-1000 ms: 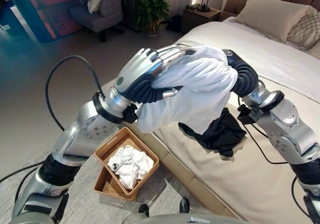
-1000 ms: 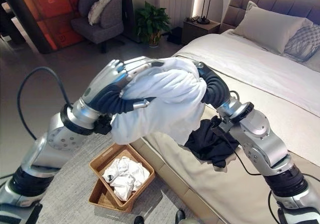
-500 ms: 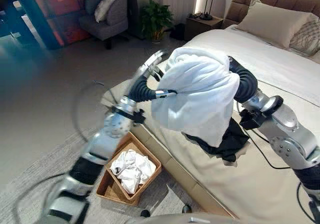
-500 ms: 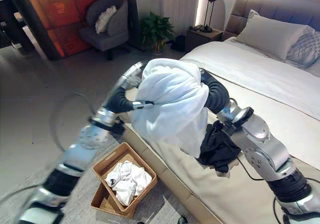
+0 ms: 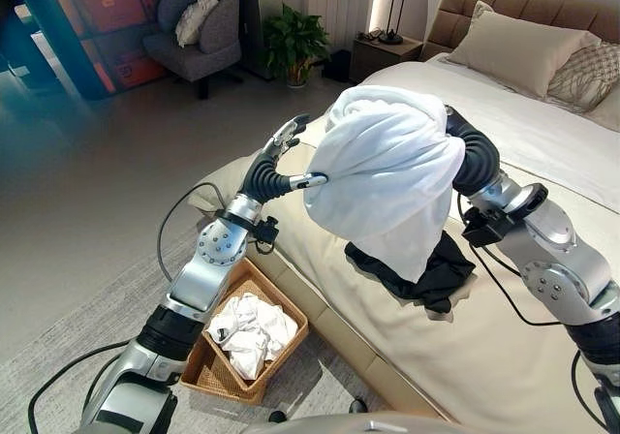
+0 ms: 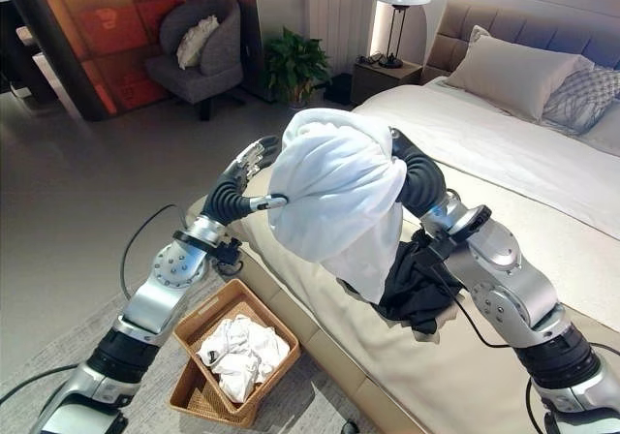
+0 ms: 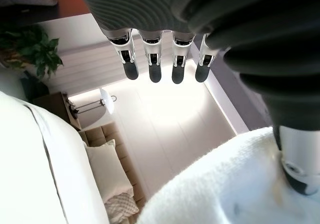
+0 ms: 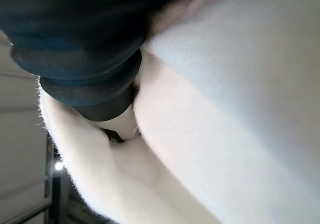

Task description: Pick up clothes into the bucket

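Above the bed (image 5: pixel 542 163), white cloth (image 5: pixel 387 163) swallows the right hand; its grip can't be told. Left hand (image 5: pixel 281 153) beside the cloth, fingers straight, thumb touching it.

My bed (image 5: pixel 542 289) is stretching away on the right, carrying a black garment (image 5: pixel 426 274) near its edge and pillows (image 5: pixel 509 46) at the far end. The wicker basket (image 5: pixel 291 342) is sitting on the rug (image 5: pixel 68 347) at near left.

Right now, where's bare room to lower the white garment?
The basket is mostly filled by white clothes, with a bare strip at its far end. The bed is bare near the black garment and toward the pillows.
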Robot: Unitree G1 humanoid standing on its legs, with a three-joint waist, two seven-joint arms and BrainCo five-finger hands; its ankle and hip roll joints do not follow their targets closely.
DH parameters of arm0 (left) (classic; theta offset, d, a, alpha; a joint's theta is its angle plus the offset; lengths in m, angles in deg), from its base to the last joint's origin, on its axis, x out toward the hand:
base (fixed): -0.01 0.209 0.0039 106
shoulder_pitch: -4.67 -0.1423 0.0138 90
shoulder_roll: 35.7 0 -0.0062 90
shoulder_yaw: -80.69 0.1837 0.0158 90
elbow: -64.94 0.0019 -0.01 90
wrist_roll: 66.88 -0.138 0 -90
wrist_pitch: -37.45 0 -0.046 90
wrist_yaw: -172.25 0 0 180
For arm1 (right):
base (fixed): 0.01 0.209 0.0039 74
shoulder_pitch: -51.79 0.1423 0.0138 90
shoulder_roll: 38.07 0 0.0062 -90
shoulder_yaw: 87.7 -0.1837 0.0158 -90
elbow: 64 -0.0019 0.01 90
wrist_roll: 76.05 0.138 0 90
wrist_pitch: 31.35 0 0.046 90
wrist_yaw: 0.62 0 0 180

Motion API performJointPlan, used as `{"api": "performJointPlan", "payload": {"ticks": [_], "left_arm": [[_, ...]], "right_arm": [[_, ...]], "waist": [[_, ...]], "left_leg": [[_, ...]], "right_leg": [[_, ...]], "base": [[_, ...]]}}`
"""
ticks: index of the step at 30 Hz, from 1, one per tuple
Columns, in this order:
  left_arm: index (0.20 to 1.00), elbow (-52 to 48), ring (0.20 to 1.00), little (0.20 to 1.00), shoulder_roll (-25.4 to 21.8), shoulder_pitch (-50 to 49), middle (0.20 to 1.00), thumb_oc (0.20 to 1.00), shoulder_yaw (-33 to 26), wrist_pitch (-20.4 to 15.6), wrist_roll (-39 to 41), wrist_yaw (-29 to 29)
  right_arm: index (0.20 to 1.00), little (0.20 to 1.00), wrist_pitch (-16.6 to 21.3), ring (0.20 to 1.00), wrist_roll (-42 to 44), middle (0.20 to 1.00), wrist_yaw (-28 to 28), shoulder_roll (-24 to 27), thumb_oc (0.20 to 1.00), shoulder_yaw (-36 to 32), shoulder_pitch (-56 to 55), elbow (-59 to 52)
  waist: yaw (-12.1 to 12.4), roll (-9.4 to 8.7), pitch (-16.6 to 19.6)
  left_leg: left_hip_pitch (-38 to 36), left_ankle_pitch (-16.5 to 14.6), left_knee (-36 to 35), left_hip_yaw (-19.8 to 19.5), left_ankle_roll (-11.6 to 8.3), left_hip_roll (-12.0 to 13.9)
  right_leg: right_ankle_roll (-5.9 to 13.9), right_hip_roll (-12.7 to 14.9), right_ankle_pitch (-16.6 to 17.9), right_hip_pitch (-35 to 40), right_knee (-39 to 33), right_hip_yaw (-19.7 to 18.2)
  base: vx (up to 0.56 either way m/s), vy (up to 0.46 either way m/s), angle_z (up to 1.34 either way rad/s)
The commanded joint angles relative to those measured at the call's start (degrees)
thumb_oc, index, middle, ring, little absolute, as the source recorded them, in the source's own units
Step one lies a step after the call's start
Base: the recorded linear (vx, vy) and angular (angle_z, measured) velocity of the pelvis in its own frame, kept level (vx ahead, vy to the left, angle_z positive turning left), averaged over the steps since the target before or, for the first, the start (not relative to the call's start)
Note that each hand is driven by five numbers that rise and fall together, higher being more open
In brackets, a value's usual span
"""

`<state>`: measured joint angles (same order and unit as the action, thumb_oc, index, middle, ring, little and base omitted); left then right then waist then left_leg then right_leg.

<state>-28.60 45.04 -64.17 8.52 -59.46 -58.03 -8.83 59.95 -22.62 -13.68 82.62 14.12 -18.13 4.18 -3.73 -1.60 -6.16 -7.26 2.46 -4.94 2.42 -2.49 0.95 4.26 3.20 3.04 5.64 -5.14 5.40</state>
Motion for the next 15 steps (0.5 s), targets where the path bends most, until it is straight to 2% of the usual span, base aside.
{"api": "performJointPlan", "payload": {"ticks": [1, 8, 13, 15], "left_arm": [[1.000, -0.27, 1.000, 1.000, -0.96, 2.92, 1.000, 1.000, 1.96, -1.47, 3.72, 0.91], [1.000, -0.46, 1.000, 1.000, -0.83, 4.20, 1.000, 1.000, 4.83, -0.40, 14.16, 3.96], [1.000, -2.76, 1.000, 1.000, -4.95, 7.12, 1.000, 1.000, 10.65, 2.51, 31.22, 9.53], [1.000, -3.34, 1.000, 1.000, -6.26, 8.03, 1.000, 1.000, 11.91, 2.89, 33.64, 10.08]], "right_arm": [[0.200, 0.200, 3.99, 0.200, -0.32, 0.200, 1.23, -2.74, 0.200, -2.35, 3.79, 0.55], [0.200, 0.200, 3.80, 0.200, -1.49, 0.200, 1.95, -4.08, 0.200, -1.84, 3.93, 1.68], [0.200, 0.200, 3.52, 0.200, -4.17, 0.200, 2.58, -2.19, 0.200, -0.27, 5.81, 2.13], [0.200, 0.200, 3.50, 0.200, -4.69, 0.200, 2.65, -1.41, 0.200, 0.41, 6.41, 2.25]], "waist": [[-0.04, -3.18, 2.80], [-0.13, -2.96, 2.59], [-0.33, -2.39, 2.34], [-0.36, -2.39, 2.28]], "left_leg": [[2.11, -5.91, 5.34, -5.60, 0.25, -0.40], [2.31, -5.80, 5.53, -5.72, 0.14, -0.46], [1.93, -5.99, 5.30, -5.60, -0.18, -0.20], [1.96, -5.90, 5.23, -5.61, -0.26, -0.16]], "right_leg": [[4.01, 4.93, -3.03, -0.39, 5.17, 2.30], [3.88, 4.98, -3.12, -0.30, 5.16, 2.76], [3.94, 4.83, -3.37, 0.01, 5.05, 2.96], [3.98, 4.83, -3.34, 0.01, 5.00, 3.07]], "base": [[0.00, 0.000, 0.00], [0.01, 0.008, 0.05], [0.02, 0.004, 0.05], [0.00, 0.000, 0.00]]}}
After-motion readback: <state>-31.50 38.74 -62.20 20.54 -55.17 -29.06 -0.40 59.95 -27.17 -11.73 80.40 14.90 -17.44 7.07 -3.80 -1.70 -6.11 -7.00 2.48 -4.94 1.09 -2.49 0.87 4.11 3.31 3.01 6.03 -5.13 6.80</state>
